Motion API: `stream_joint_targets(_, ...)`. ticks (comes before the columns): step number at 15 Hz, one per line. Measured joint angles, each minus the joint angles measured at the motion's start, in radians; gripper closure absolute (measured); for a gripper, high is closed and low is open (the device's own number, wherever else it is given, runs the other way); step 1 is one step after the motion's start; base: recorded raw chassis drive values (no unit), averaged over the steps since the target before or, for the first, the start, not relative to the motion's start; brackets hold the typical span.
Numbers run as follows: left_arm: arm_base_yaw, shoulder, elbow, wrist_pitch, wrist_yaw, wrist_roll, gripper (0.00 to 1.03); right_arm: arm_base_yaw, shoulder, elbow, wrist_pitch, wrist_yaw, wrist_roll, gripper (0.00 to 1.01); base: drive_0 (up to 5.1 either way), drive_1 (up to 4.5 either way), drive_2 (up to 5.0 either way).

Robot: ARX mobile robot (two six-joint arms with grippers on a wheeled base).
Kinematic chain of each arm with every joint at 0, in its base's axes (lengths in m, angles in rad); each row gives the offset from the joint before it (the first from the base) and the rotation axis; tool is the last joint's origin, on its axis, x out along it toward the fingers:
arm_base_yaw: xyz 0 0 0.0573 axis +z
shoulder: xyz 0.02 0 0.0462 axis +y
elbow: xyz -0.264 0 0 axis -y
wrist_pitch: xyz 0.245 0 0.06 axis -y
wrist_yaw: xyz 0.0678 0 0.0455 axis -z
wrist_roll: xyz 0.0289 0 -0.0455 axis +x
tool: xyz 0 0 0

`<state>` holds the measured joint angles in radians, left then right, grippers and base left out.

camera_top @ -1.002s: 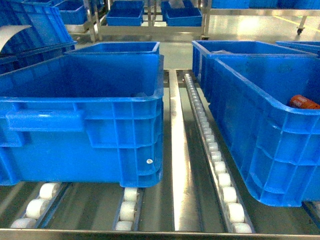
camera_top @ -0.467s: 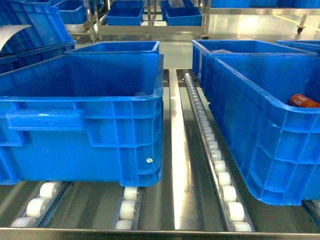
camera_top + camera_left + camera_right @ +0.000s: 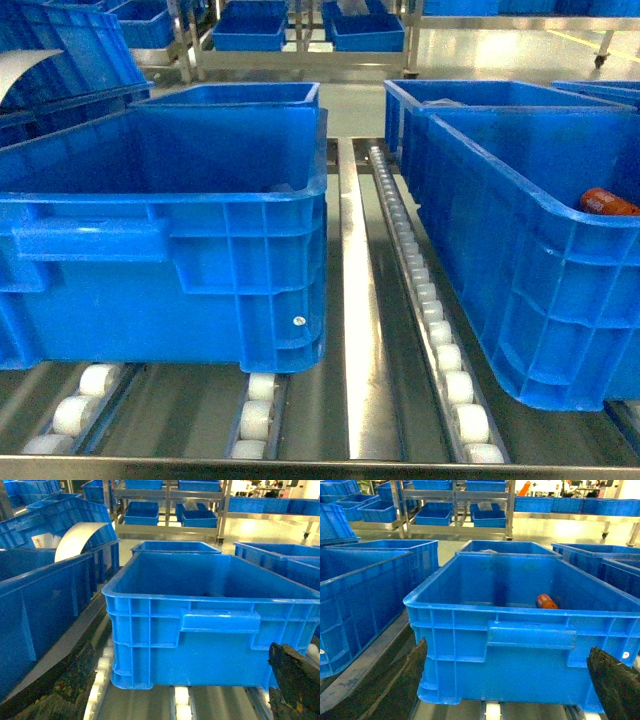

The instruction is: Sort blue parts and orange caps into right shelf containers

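- One glossy orange cap point(image 3: 546, 601) lies inside the ribbed blue plastic crate point(image 3: 530, 635), centre-right of the right wrist view.
- Both grippers: finger edges only; both partly open, opening.
- Risk: reaching blind, fingers might strike the crate's rim.

Bkgd: pale glossy floor point(image 3: 500, 50) w/ strong light glare. Steel shelf racks point(image 3: 452, 530) at the far side, holding small blue bins point(image 3: 141, 515). Foreground: steel roller tracks point(image 3: 430, 310) w/ white wheels.
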<state>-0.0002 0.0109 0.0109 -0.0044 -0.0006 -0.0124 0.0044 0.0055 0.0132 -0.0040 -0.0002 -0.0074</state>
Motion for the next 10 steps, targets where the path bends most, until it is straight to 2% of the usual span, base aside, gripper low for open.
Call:
stream_joint_targets(1,0.0,0.0,0.0,0.0,0.0,0.001,0.05,0.0,0.0,0.0,0.0,0.0,0.0,0.04,0.0,0.0,0.0)
stream_joint_targets(10,0.0,0.0,0.0,0.0,0.0,0.001,0.05,0.0,0.0,0.0,0.0,0.0,0.0,0.03,0.0,0.0,0.0)
